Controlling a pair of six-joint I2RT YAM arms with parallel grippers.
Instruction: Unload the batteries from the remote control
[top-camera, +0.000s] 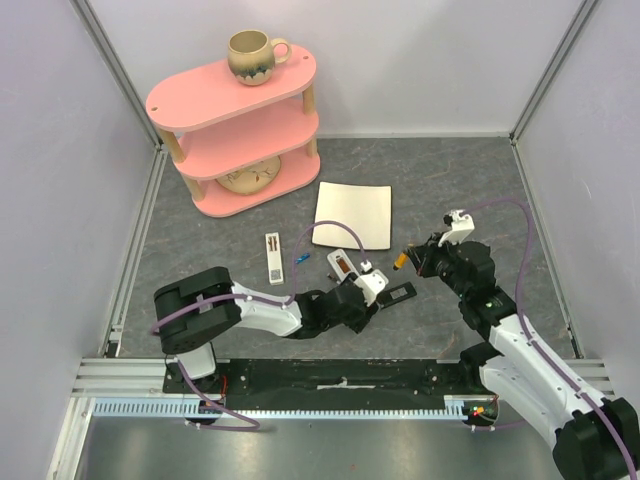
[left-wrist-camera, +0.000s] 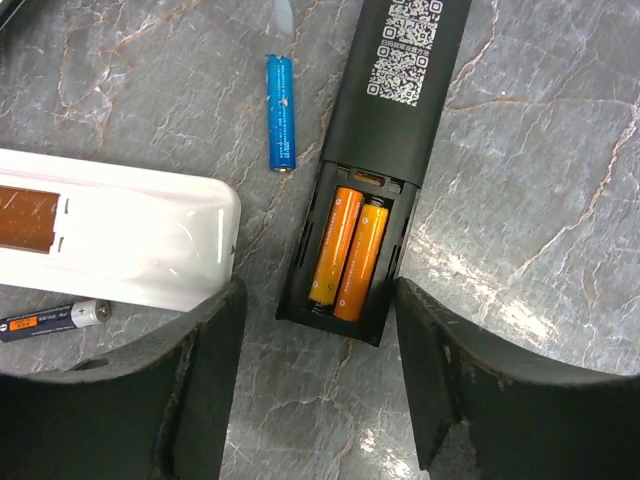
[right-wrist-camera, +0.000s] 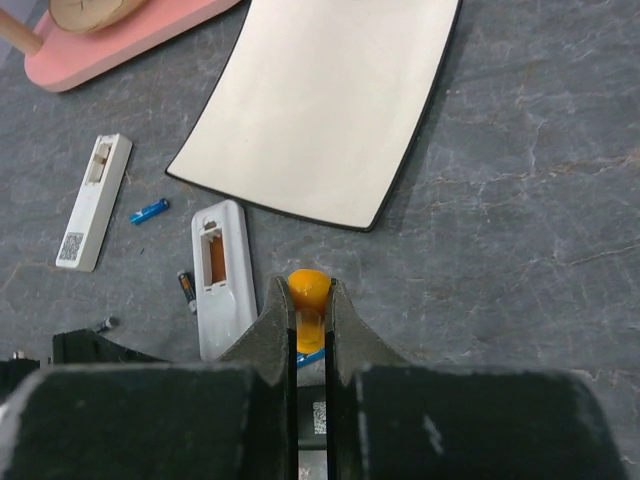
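Observation:
A black remote control (left-wrist-camera: 395, 95) lies back-up with its cover off. Two orange batteries (left-wrist-camera: 348, 255) sit side by side in its open compartment. My left gripper (left-wrist-camera: 320, 385) is open, with its jaws standing either side of the remote's near end. A blue battery (left-wrist-camera: 281, 112) lies loose left of the remote, and a dark one (left-wrist-camera: 55, 317) lies beside a white remote (left-wrist-camera: 120, 240). My right gripper (right-wrist-camera: 308, 297) is shut on an orange-handled screwdriver (right-wrist-camera: 308, 283), just right of the black remote (top-camera: 398, 294).
A white sheet (top-camera: 353, 214) lies behind the remotes. A second white remote (top-camera: 274, 257) lies to the left with its back open. A pink three-tier shelf (top-camera: 235, 120) at the back left carries a mug (top-camera: 255, 55). Walls close in both sides.

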